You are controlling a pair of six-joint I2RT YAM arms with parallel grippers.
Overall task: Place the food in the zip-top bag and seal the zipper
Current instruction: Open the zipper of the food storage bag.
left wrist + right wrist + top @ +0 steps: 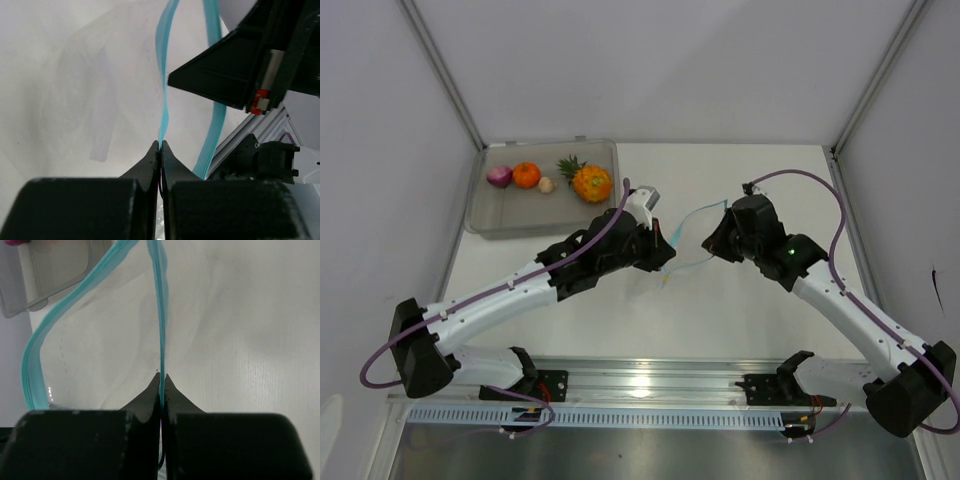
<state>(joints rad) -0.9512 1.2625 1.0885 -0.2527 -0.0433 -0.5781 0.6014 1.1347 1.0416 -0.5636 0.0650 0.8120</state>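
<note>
The clear bag is held just to the right of the grey tray, with its blue zipper parted into two lips. One lip is pinched in the closed left gripper, the other in the closed right gripper. In both wrist views the strip is seen clamped right at the fingertips.

The food is all found inside the tray: the onion, orange, beige bulb and pineapple (the pineapple lies at the tray's end nearest the bag).

The step in hand is judged to be opening the mouth. It would be done well if the lips were drawn apart evenly and gently, since so shallow a pinch could be lost to a jerk. The mouth would best be turned toward the tray.

No brand or readable writing can be made out on bag or tray.
</note>
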